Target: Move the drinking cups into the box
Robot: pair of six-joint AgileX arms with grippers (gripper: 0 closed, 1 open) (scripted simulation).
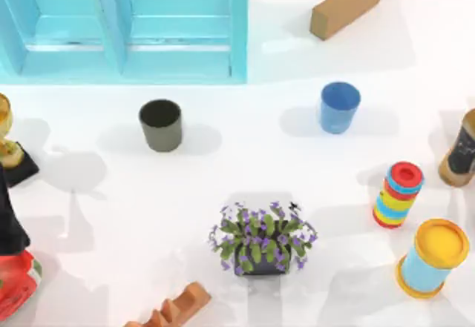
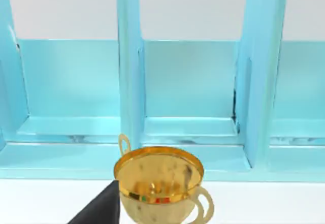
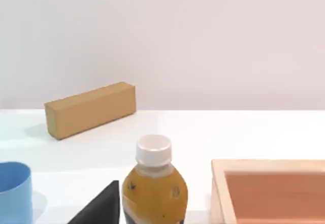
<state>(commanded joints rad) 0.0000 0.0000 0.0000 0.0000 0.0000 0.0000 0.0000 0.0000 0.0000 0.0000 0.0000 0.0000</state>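
Standing untouched on the desk [image 1: 245, 171] ahead of pincers whose state I cannot tell, the olive-grey cup [image 1: 160, 124] and blue cup [image 1: 339, 107] risk toppling, since a gold trophy [image 2: 159, 183] and juice bottle [image 3: 154, 186] crowd either reach toward the turquoise box [image 1: 237, 27].

A dark bit of the left arm [image 1: 10, 219] sits at the table's left edge — low down. Its fingers are hidden — so are the right arm's.
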